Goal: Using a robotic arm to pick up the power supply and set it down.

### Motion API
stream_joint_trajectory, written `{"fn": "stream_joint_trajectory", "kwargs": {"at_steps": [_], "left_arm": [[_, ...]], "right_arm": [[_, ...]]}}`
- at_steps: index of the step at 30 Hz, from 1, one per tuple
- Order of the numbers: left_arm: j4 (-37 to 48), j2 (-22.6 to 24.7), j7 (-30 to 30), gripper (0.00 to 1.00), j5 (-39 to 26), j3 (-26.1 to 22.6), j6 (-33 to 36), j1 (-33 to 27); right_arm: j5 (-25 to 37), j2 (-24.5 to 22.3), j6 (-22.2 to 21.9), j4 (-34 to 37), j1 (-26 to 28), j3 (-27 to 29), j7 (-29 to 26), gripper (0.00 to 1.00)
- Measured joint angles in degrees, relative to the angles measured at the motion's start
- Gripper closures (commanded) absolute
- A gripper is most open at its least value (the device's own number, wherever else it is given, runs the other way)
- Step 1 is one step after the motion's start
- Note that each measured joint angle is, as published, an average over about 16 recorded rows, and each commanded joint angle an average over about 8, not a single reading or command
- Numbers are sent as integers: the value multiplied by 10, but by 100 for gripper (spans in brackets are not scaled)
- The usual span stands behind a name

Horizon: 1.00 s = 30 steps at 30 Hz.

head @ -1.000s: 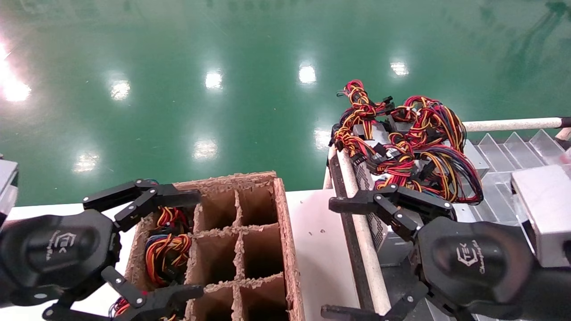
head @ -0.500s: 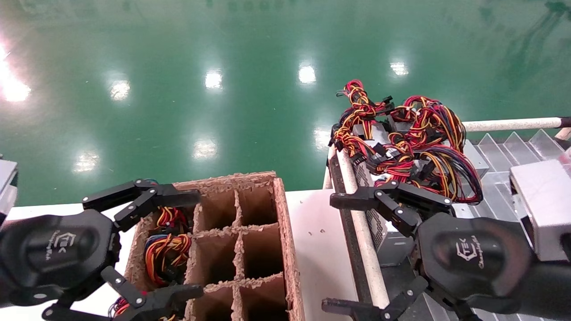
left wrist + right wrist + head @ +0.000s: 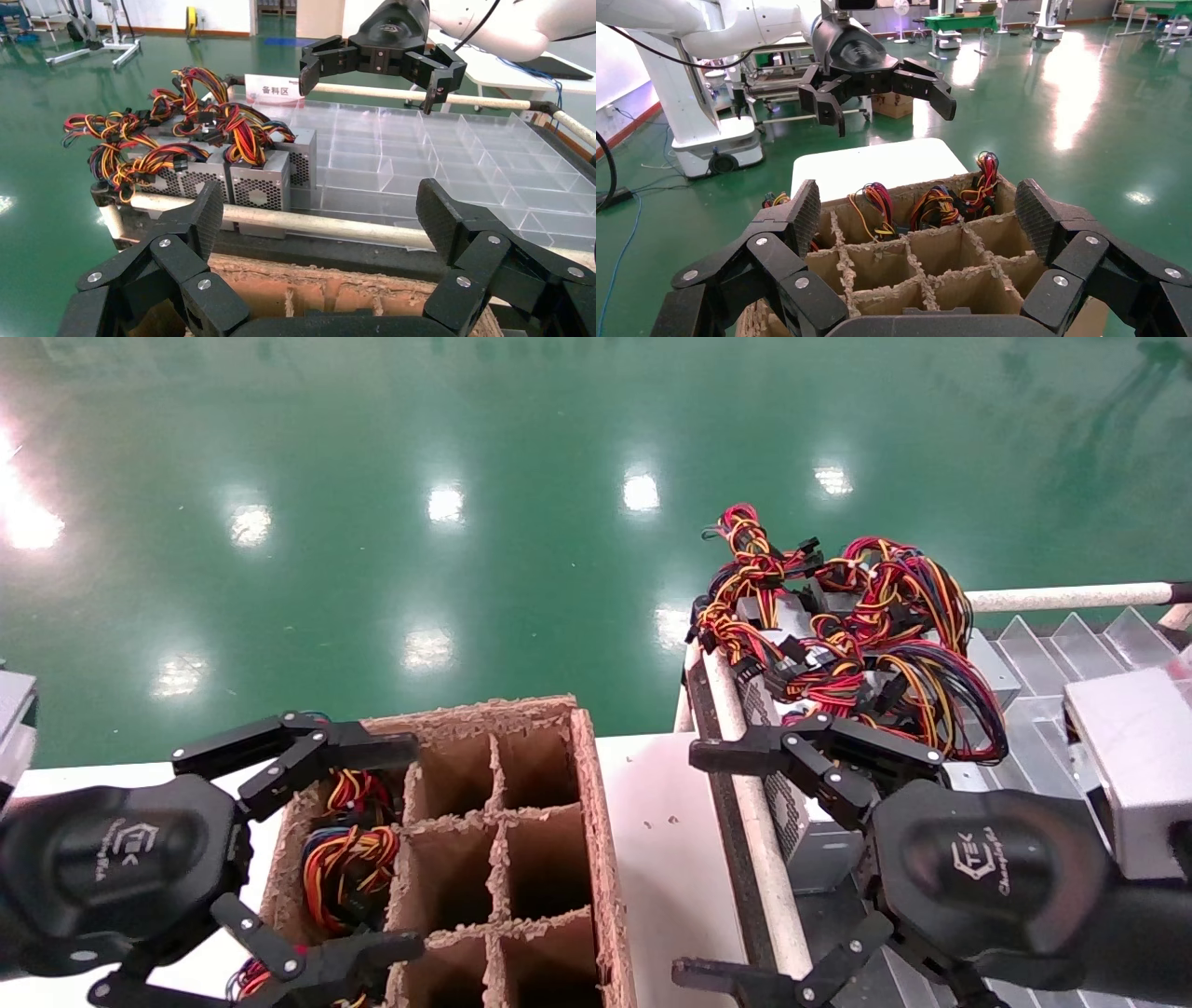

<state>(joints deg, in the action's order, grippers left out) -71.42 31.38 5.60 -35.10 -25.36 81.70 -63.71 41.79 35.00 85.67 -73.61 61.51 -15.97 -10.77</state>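
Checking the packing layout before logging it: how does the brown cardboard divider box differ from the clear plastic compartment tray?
The brown cardboard divider box has ragged opaque walls; the clear plastic compartment tray has see-through ones. The box holds cable bundles only in its column nearest the left gripper, open; the tray has silver power supplies at one end, near the right gripper, open. Both are gridded.

Power supplies (image 3: 260, 184) in a row — cables (image 3: 169, 133) piled on top
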Motion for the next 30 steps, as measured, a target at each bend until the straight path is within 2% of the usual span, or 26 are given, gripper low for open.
{"fn": "stream_joint_trajectory", "kwargs": {"at_steps": [30], "left_arm": [[0,0,0,0,0,0,0,0]], "right_arm": [[1,0,0,1,1,-1,1,0]]}}
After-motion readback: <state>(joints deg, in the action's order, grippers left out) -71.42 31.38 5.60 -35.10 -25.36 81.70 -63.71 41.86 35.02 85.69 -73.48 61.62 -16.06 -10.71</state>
